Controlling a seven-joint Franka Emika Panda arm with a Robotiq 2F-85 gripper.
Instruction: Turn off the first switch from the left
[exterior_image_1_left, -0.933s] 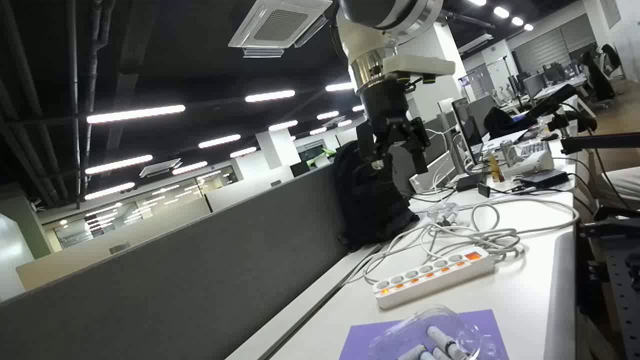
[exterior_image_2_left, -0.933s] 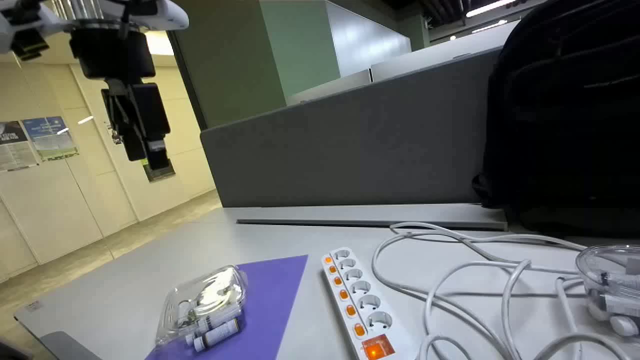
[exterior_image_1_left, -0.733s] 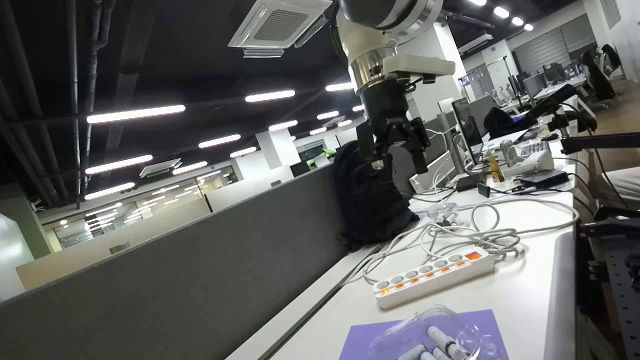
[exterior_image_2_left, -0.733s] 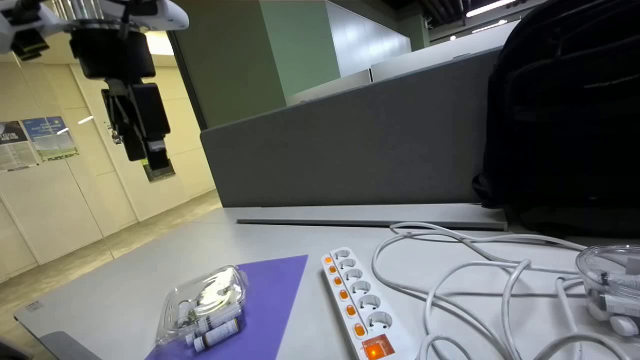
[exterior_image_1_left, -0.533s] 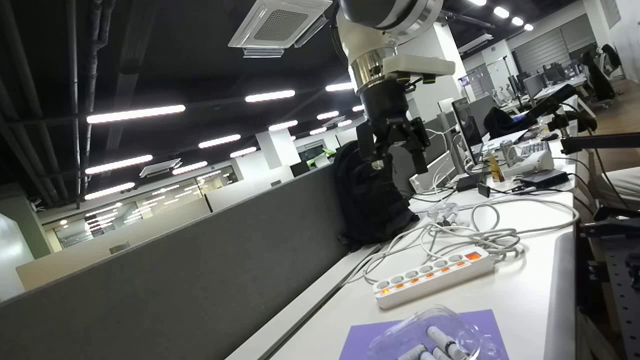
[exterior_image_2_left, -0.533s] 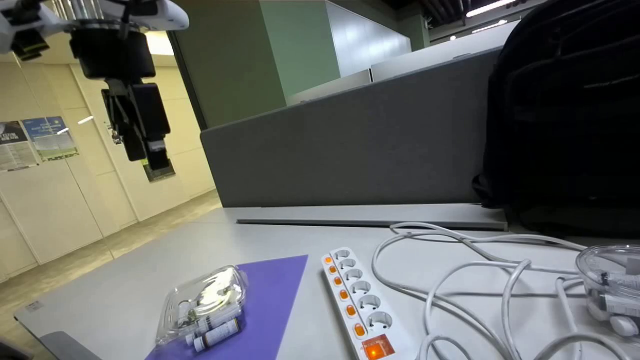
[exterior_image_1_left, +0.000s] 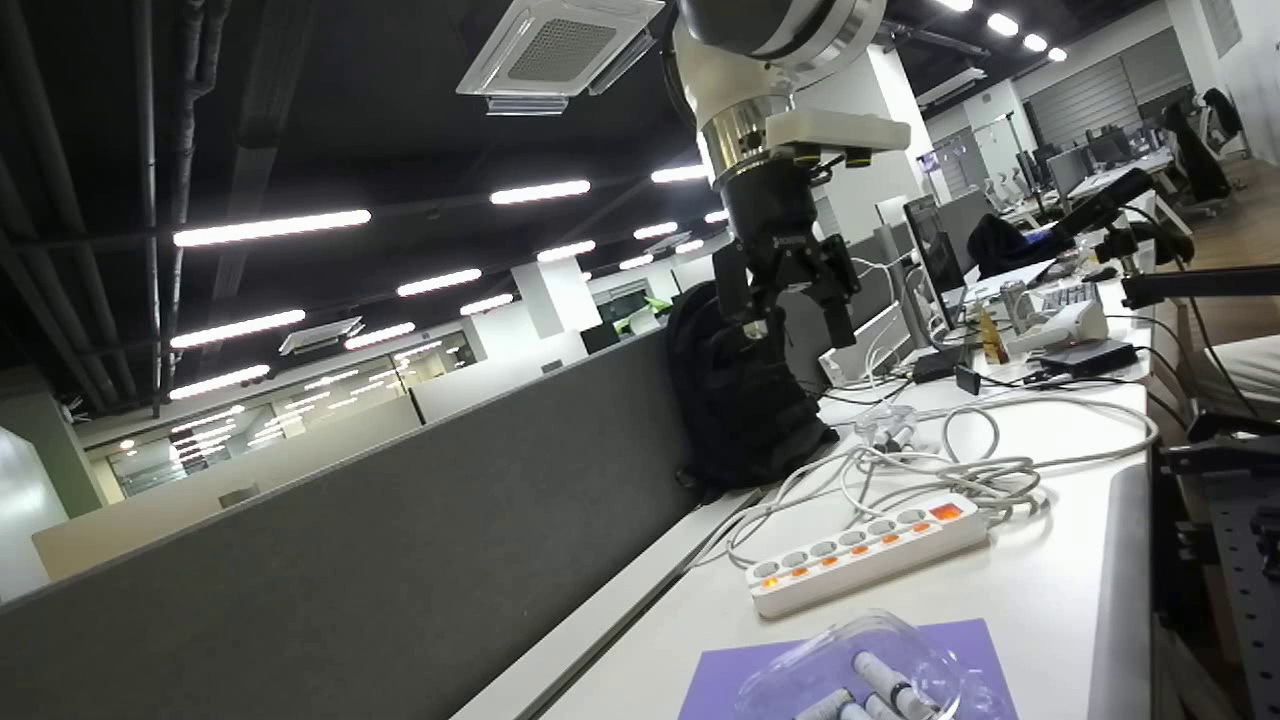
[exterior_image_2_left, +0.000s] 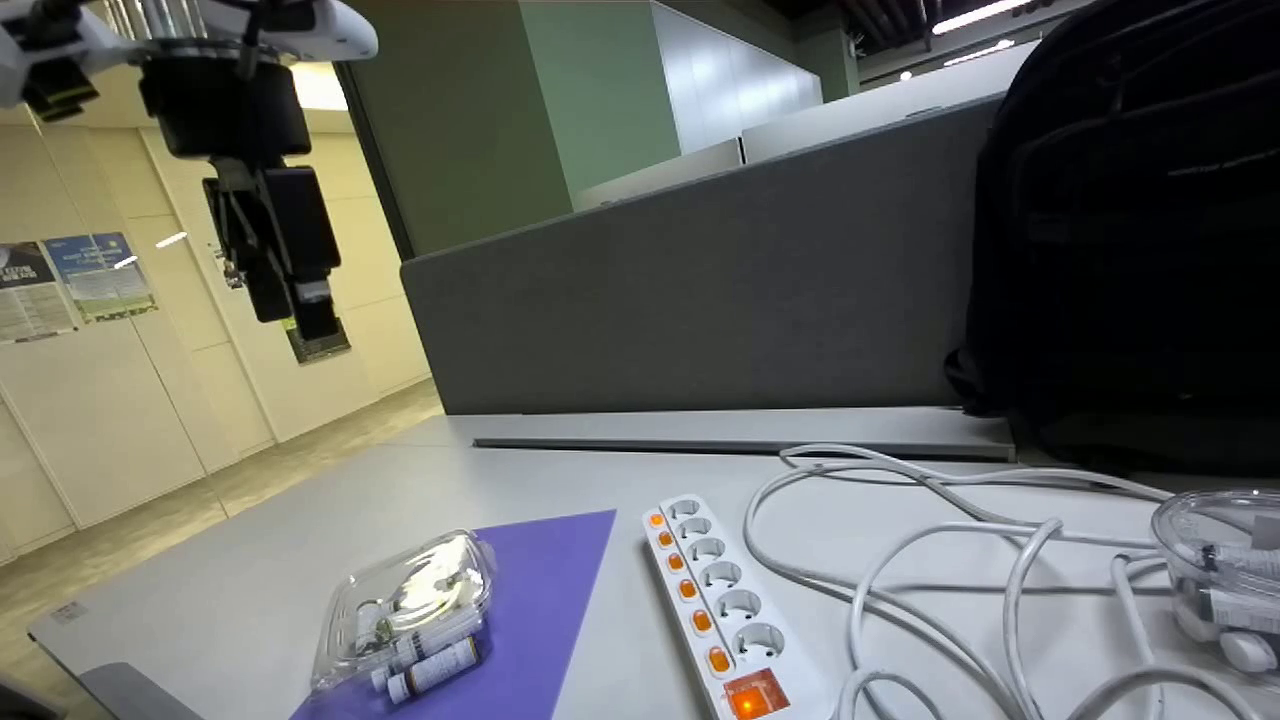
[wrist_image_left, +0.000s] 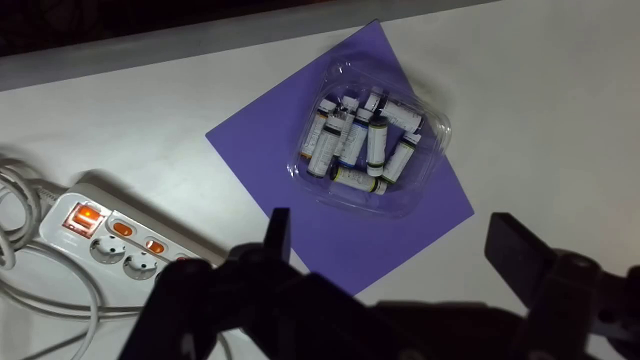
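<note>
A long white power strip (exterior_image_1_left: 880, 572) lies on the desk, also in an exterior view (exterior_image_2_left: 692, 568) and the wrist view (wrist_image_left: 165, 231). It has a row of small orange rocker buttons. The first switch (exterior_image_1_left: 769, 582) is the end one, farthest from the large orange main switch (exterior_image_1_left: 945, 511); it looks brightly lit. It also shows in an exterior view (exterior_image_2_left: 656, 520). In the wrist view my gripper hides that end of the strip. My gripper (exterior_image_1_left: 798, 328), also in an exterior view (exterior_image_2_left: 292, 318), is high above the desk. In the wrist view its fingers (wrist_image_left: 390, 218) are wide apart and empty.
A purple sheet (wrist_image_left: 250, 140) with a clear tray (wrist_image_left: 350, 200) of small bottles lies beside the strip. White cables (exterior_image_2_left: 880, 590) loop near the strip's other side. A clear tub (exterior_image_2_left: 1220, 550), a black backpack (exterior_image_2_left: 1130, 250) and a grey partition (exterior_image_2_left: 700, 290) stand along the desk.
</note>
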